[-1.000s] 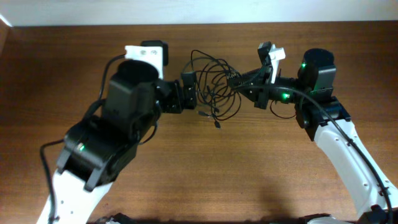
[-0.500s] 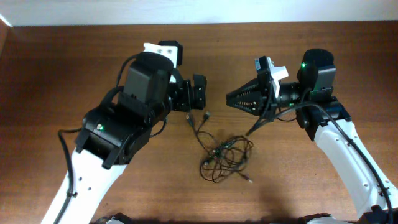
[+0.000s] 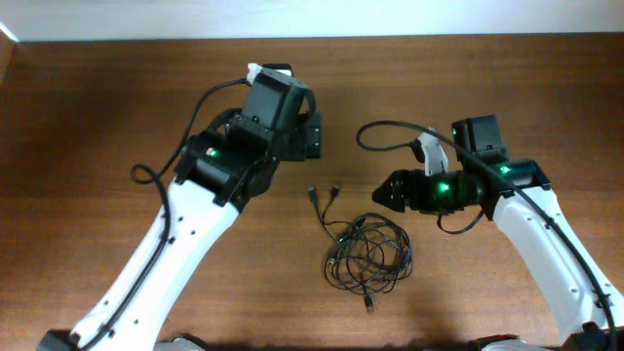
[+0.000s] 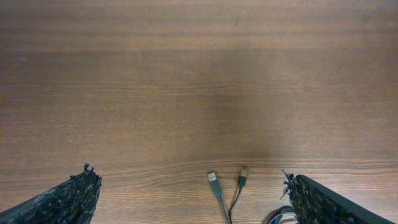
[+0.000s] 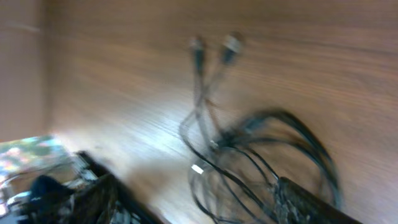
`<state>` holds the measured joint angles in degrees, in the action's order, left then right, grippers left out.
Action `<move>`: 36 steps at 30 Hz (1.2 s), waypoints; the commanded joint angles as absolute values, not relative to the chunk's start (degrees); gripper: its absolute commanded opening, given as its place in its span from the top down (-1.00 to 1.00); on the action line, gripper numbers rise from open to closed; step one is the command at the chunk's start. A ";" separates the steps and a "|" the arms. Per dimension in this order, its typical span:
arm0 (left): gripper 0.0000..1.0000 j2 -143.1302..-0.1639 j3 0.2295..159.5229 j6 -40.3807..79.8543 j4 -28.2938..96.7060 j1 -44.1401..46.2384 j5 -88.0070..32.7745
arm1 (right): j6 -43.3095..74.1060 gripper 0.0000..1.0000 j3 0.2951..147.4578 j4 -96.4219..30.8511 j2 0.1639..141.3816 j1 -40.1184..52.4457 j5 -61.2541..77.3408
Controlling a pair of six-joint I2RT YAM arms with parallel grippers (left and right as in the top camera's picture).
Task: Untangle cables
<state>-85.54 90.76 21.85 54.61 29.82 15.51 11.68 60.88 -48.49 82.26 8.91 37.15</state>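
The cables (image 3: 369,259) lie in a loose black tangle on the wooden table, low and centre in the overhead view. Two strands run up-left from it and end in small plugs (image 3: 322,192). My left gripper (image 3: 310,136) hangs open above the table beyond those plugs. In the left wrist view the plugs (image 4: 213,178) lie between its wide-apart fingers (image 4: 68,199), touching neither. My right gripper (image 3: 383,193) points left, just right of the plugs and above the tangle. In the blurred right wrist view the cables (image 5: 249,155) show between its open fingers (image 5: 308,202), and nothing is gripped.
Thick black cable (image 3: 385,129) loops from the right arm above its wrist. The wall edge (image 3: 312,37) bounds the far side of the table. Bare wood (image 3: 88,117) stretches left of the left arm.
The tangle was held up by my right gripper a second ago and now lies on the table. My right gripper has opened and swung down toward it. The left arm has come down.
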 commanded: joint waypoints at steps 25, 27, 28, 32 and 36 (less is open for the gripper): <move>-0.98 -96.60 91.11 24.40 50.17 19.68 15.90 | 22.17 -0.82 32.86 -32.23 82.13 16.93 13.23; -0.98 -96.60 91.11 24.40 50.17 19.68 15.90 | 22.22 -0.41 31.55 -30.96 82.13 16.93 13.21; -0.98 -96.60 91.11 24.40 50.17 19.68 15.90 | 22.20 -0.18 31.38 -30.94 82.13 16.93 13.19; -0.98 -96.60 91.11 24.40 50.19 19.68 15.90 | 22.17 0.35 31.27 -29.71 82.13 16.93 12.80; -0.99 -96.60 91.11 24.40 50.19 19.68 15.90 | 22.20 0.92 31.27 -29.52 82.13 16.93 12.82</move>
